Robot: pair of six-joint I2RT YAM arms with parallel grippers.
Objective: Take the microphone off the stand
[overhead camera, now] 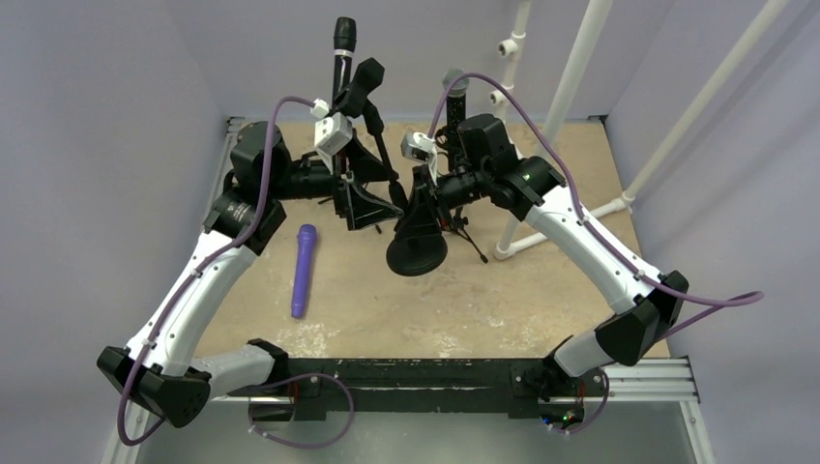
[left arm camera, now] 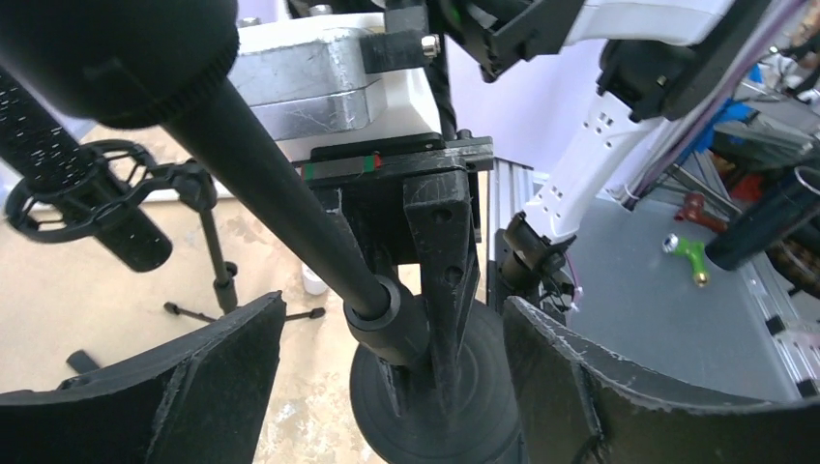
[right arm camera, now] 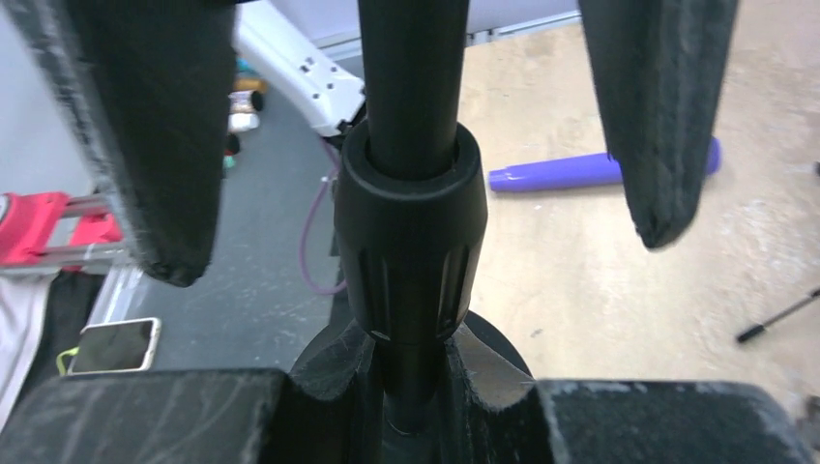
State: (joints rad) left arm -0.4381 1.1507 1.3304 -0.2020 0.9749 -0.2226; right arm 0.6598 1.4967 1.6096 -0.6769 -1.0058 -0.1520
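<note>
My right jaws clamp low on the pole (right arm camera: 411,87) of the stand (overhead camera: 417,259), my left jaws gape empty around it, and the microphone (overhead camera: 344,43) sits clipped up top toward the far edge of the scuffed tan worktop (overhead camera: 541,290), so a crooked pull could tip everything toward the close lilac walls (overhead camera: 97,145).

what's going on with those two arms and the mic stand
The right gripper is shut on the stand pole just below its collar. The left gripper is open, its fingers either side of the same pole, gripping nothing. The black microphone appears to sit in the clip at the top, not yet removed. A purple microphone lies on the table.
</note>
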